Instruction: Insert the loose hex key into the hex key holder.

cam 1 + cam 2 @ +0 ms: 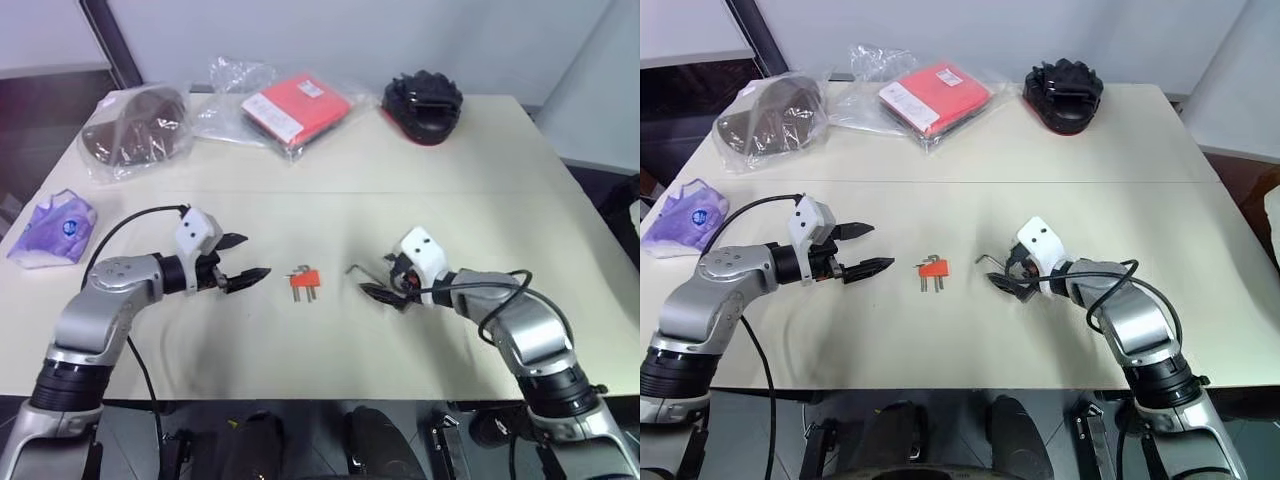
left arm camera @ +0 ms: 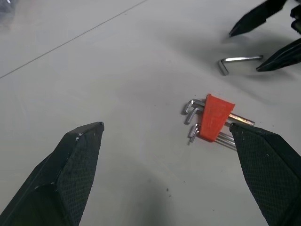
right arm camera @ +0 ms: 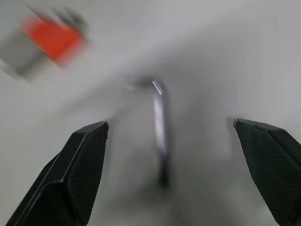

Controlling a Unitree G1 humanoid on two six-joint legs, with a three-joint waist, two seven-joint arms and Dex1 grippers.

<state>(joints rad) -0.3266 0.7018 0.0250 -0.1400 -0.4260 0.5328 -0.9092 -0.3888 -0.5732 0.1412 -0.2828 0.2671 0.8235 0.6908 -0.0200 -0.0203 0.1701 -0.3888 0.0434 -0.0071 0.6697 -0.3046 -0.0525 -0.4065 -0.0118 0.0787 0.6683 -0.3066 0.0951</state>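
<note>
- Two end effectors face each other low over your desk (image 1: 330, 175), and the task's things lie between them.
- Far left, near the desk edge, you have a purple face mask (image 1: 52, 229); behind it sits a dark object in a clear bag (image 1: 135, 128).
- Your left end effector (image 1: 247, 258) points toward the middle, released, its two black fingers spread wide and grasping nothing.
- Just beyond its fingertips, apart from them, the hex key holder (image 1: 303, 279) lies flat on the desk (orange-red, with several short keys sticking out of it).
- In the left wrist view the hex key holder sits close to one finger (image 2: 269, 169); you cannot tell whether they touch.
- Behind the middle, at the far side, a flat red packet in clear plastic (image 1: 294, 106) rests well away from the work.
- Right of the holder, the loose hex key (image 1: 357, 269) lies bare on the desk, near the holder but not touching it.
- Your right end effector (image 1: 383, 278) sits just beside that key, released, fingers apart with the key between them and not gripped.
- Far back right sits a black object with a red rim (image 1: 422, 105).
</note>
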